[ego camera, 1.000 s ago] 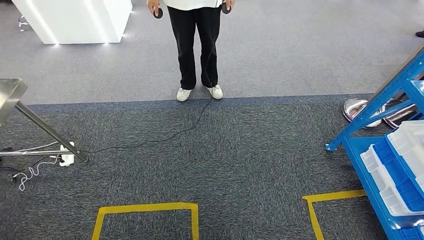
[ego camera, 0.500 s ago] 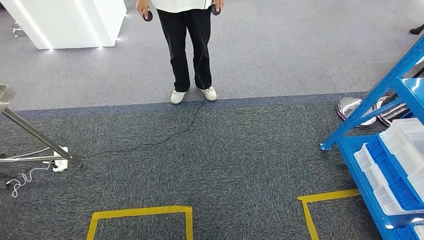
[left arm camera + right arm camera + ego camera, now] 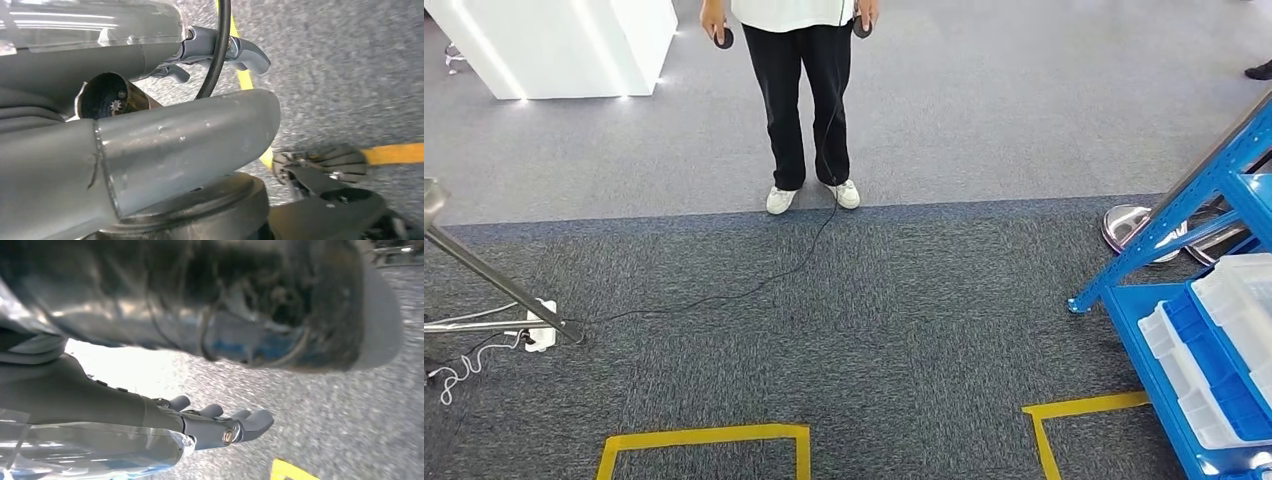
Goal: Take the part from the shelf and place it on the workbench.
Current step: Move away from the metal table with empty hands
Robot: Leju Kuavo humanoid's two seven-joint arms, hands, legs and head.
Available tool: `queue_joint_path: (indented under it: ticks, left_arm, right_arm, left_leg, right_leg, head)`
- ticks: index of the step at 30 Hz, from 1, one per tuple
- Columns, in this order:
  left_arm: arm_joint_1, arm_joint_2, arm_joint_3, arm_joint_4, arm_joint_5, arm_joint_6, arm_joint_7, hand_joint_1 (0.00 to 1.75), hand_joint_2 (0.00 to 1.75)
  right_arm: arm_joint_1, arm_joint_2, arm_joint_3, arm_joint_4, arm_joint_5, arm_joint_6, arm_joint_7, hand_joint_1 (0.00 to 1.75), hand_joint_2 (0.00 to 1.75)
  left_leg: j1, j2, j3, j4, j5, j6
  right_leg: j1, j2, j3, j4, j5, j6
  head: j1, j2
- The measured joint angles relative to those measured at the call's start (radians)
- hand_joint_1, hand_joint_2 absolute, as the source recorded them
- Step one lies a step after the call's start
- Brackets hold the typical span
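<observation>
Blue shelf (image 3: pixel 1214 190): stands at the right edge of the head view, white trays (image 3: pixel 1239 300) in blue bins on its tiers; no part can be told apart among them.
Workbench: a steel leg (image 3: pixel 494 285) slants in at the far left, likely belonging to it.
Left hand (image 3: pixel 220 52): hangs over the carpet, fingers loosely apart, holding nothing.
Right hand (image 3: pixel 220 425): hangs likewise, fingers extended and apart, nothing in it.
Part versus hands: neither hand carries it, and the shelf lies well apart from both.
Stage: empty hands between shelf and bench fit either approaching the shelf or a finished delivery.
Advice: any walking should keep between the yellow floor tape (image 3: pixel 709 437), clear of the cable (image 3: pixel 724 293) and the person (image 3: pixel 809 100).
</observation>
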Motion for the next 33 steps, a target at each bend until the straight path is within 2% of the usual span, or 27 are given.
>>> queue_joint_path:
  ticks: [3, 5, 6, 8, 9, 10, 11, 12, 14, 16, 18, 20, 21, 22, 24, 25, 26, 27, 29, 30, 31, 33]
  left_arm:
    - [-0.004, 0.0, 0.0, 0.0, 0.0, 0.0, 0.0, 0.0, 0.0]
    - [-0.005, -0.001, 0.0, 0.0, 0.0, 0.0, 0.0, 0.0, 0.0]
    - [-0.005, -0.001, 0.0, 0.0, 0.0, 0.0, 0.0, 0.0, 0.0]
    - [-0.005, -0.001, 0.0, 0.0, 0.0, 0.0, 0.0, 0.0, 0.0]
    - [-0.005, -0.001, 0.0, 0.0, 0.0, 0.0, 0.0, 0.0, 0.0]
    - [-0.004, -0.001, 0.0, 0.0, 0.0, 0.0, 0.0, 0.0, 0.0]
    - [-0.002, -0.001, 0.0, 0.0, 0.0, 0.0, 0.0, 0.0, 0.0]
    - [-0.001, -0.001, 0.0, 0.0, 0.001, 0.0, 0.0, 0.0, 0.0]
    - [0.001, 0.0, 0.0, 0.0, 0.001, 0.001, 0.0, 0.0, 0.0]
    - [0.002, 0.001, 0.0, 0.0, 0.001, 0.002, 0.0, 0.0, 0.0]
    - [0.002, 0.001, 0.0, 0.0, 0.001, 0.003, 0.001, 0.0, 0.0]
    - [0.005, 0.001, 0.0, 0.0, 0.001, 0.003, 0.001, 0.0, 0.0]
    - [0.004, 0.001, 0.0, 0.0, 0.001, 0.003, 0.0, 0.0, 0.0]
    - [0.003, 0.001, 0.0, 0.0, 0.001, 0.003, -0.003, 0.0, 0.0]
    - [-0.001, 0.001, 0.0, 0.0, 0.002, 0.001, -0.013, 0.0, 0.0]
    - [-0.001, 0.001, 0.0, 0.0, 0.002, 0.0, -0.019, 0.0, 0.0]
    - [-0.001, 0.001, 0.0, 0.0, 0.003, -0.002, -0.022, 0.0, 0.0]
    - [0.001, 0.001, 0.0, 0.0, 0.004, -0.003, -0.024, 0.0, 0.0]
    - [0.004, 0.0, 0.0, 0.0, 0.004, -0.004, -0.027, 0.0, 0.0]
    - [0.003, 0.0, 0.0, 0.0, 0.004, -0.004, -0.028, 0.0, 0.0]
    - [0.002, 0.0, 0.0, 0.0, 0.004, -0.004, -0.029, 0.0, 0.0]
    - [-0.001, 0.0, 0.0, 0.0, 0.004, -0.005, -0.029, 0.0, 0.0]
  right_arm:
    - [-0.003, 0.0, 0.0, 0.001, 0.0, 0.0, 0.0, 0.0, 0.0]
    - [-0.001, 0.0, 0.0, 0.001, 0.0, 0.0, 0.0, 0.0, 0.0]
    - [-0.001, 0.0, 0.0, 0.001, 0.0, 0.0, 0.0, 0.0, 0.0]
    - [-0.002, 0.0, 0.0, 0.001, 0.0, 0.0, 0.0, 0.0, 0.0]
    - [-0.003, 0.0, 0.0, 0.001, 0.001, 0.0, 0.0, 0.0, 0.0]
    - [-0.003, 0.0, 0.0, 0.001, 0.001, 0.0, 0.0, 0.0, 0.0]
    - [-0.003, 0.0, 0.0, 0.001, 0.001, 0.0, 0.0, 0.0, 0.0]
    - [-0.003, 0.0, 0.0, 0.001, 0.002, 0.0, 0.0, 0.0, 0.0]
    - [-0.002, 0.0, 0.0, 0.001, 0.002, 0.0, 0.0, 0.0, 0.0]
    - [-0.003, 0.001, 0.0, 0.002, 0.002, 0.0, 0.0, 0.0, 0.0]
    - [-0.005, 0.001, 0.0, 0.002, 0.003, 0.0, -0.001, 0.0, 0.0]
    - [-0.004, 0.0, 0.0, 0.002, 0.006, 0.0, -0.002, 0.0, 0.0]
    - [-0.004, 0.0, 0.0, 0.002, 0.007, 0.0, -0.004, 0.0, 0.0]
    - [-0.004, 0.0, 0.0, 0.002, 0.008, 0.0, -0.005, 0.0, 0.0]
    - [-0.005, 0.0, 0.001, 0.002, 0.009, 0.0, -0.007, 0.0, 0.0]
    - [-0.005, 0.0, 0.001, 0.002, 0.009, 0.0, -0.008, 0.0, 0.0]
    - [-0.005, 0.0, 0.001, 0.002, 0.009, 0.0, -0.009, 0.0, 0.0]
    - [-0.004, 0.0, 0.001, 0.002, 0.009, 0.0, -0.009, 0.0, 0.0]
    - [0.0, 0.0, 0.001, 0.002, 0.009, 0.0, -0.009, 0.0, 0.0]
    - [0.001, 0.0, 0.001, 0.002, 0.009, 0.0, -0.009, 0.0, 0.0]
    - [0.001, 0.0, 0.001, 0.003, 0.009, 0.0, -0.009, 0.0, 0.0]
    - [0.0, 0.0, 0.001, 0.003, 0.009, 0.0, -0.009, 0.0, 0.0]
  left_leg:
    - [-0.001, 0.002, 0.011, 0.006, -0.012, -0.018]
    - [0.002, 0.001, 0.003, 0.048, -0.015, -0.025]
    - [0.003, 0.0, -0.02, 0.095, -0.025, -0.028]
    - [0.005, -0.002, -0.098, 0.219, -0.067, -0.033]
    - [0.005, -0.002, -0.139, 0.27, -0.089, -0.035]
    - [0.006, -0.002, -0.17, 0.295, -0.098, -0.035]
    - [0.006, -0.002, -0.186, 0.29, -0.085, -0.034]
    - [0.005, -0.002, -0.186, 0.252, -0.048, -0.03]
    - [0.0, -0.002, -0.163, 0.136, 0.045, -0.019]
    - [-0.009, -0.005, -0.149, 0.069, 0.07, -0.007]
    - [-0.012, -0.009, -0.142, 0.053, 0.065, 0.004]
    - [-0.008, -0.01, -0.117, 0.035, 0.08, 0.015]
    - [-0.006, -0.009, -0.104, 0.029, 0.08, 0.02]
    - [-0.006, -0.008, -0.094, 0.024, 0.079, 0.024]
    - [-0.006, -0.008, -0.084, 0.023, 0.07, 0.029]
    - [-0.006, -0.01, -0.078, 0.023, 0.064, 0.029]
    - [-0.006, -0.011, -0.07, 0.023, 0.056, 0.029]
    - [-0.006, -0.013, -0.059, 0.023, 0.047, 0.027]
    - [-0.005, -0.015, -0.034, 0.023, 0.028, 0.021]
    - [-0.006, -0.016, -0.026, 0.025, 0.018, 0.016]
    - [-0.006, -0.016, -0.023, 0.026, 0.01, 0.009]
    - [-0.008, -0.015, -0.018, 0.031, 0.001, -0.002]
  right_leg:
    - [0.008, -0.002, 0.01, -0.024, -0.004, -0.028]
    - [0.007, -0.001, 0.031, -0.032, -0.011, -0.043]
    - [0.006, -0.001, 0.043, -0.035, -0.016, -0.05]
    - [0.007, 0.001, 0.059, -0.039, -0.029, -0.06]
    - [0.008, 0.004, 0.066, -0.039, -0.035, -0.062]
    - [0.01, 0.007, 0.074, -0.039, -0.043, -0.062]
    - [0.011, 0.01, 0.085, -0.039, -0.051, -0.062]
    - [0.012, 0.012, 0.097, -0.039, -0.06, -0.061]
    - [0.013, 0.014, 0.12, -0.039, -0.077, -0.057]
    - [0.013, 0.016, 0.128, -0.04, -0.091, -0.047]
    - [0.014, 0.017, 0.135, -0.037, -0.094, -0.034]
    - [0.014, 0.015, 0.141, -0.018, -0.098, -0.024]
    - [0.013, 0.014, 0.129, 0.01, -0.109, -0.02]
    - [0.012, 0.013, 0.103, 0.055, -0.127, -0.016]
    - [0.011, 0.012, 0.026, 0.165, -0.176, -0.007]
    - [0.009, 0.011, -0.008, 0.2, -0.193, -0.004]
    - [0.007, 0.01, -0.028, 0.207, -0.192, -0.002]
    - [0.005, 0.009, -0.033, 0.181, -0.165, 0.0]
    - [0.004, 0.008, -0.014, 0.073, -0.063, -0.003]
    - [0.006, 0.006, -0.006, 0.026, -0.032, -0.008]
    - [0.009, 0.005, -0.002, -0.001, -0.009, -0.014]
    - [0.014, 0.004, 0.002, -0.015, -0.007, -0.025]
  head:
    - [0.001, 0.0]
    - [0.0, 0.0]
    - [0.0, 0.0]
    - [-0.001, 0.0]
    - [-0.001, 0.0]
    - [-0.001, 0.0]
    - [-0.001, 0.0]
    - [-0.001, 0.0]
    - [0.0, 0.0]
    - [0.0, 0.0]
    - [-0.002, 0.0]
    - [-0.001, 0.0]
    - [-0.001, 0.0]
    - [-0.001, 0.0]
    - [-0.001, 0.0]
    - [-0.001, 0.0]
    - [-0.001, 0.0]
    - [-0.001, 0.0]
    - [0.0, 0.0]
    - [0.0, 0.0]
    - [0.0, 0.0]
    - [0.0, 0.0]
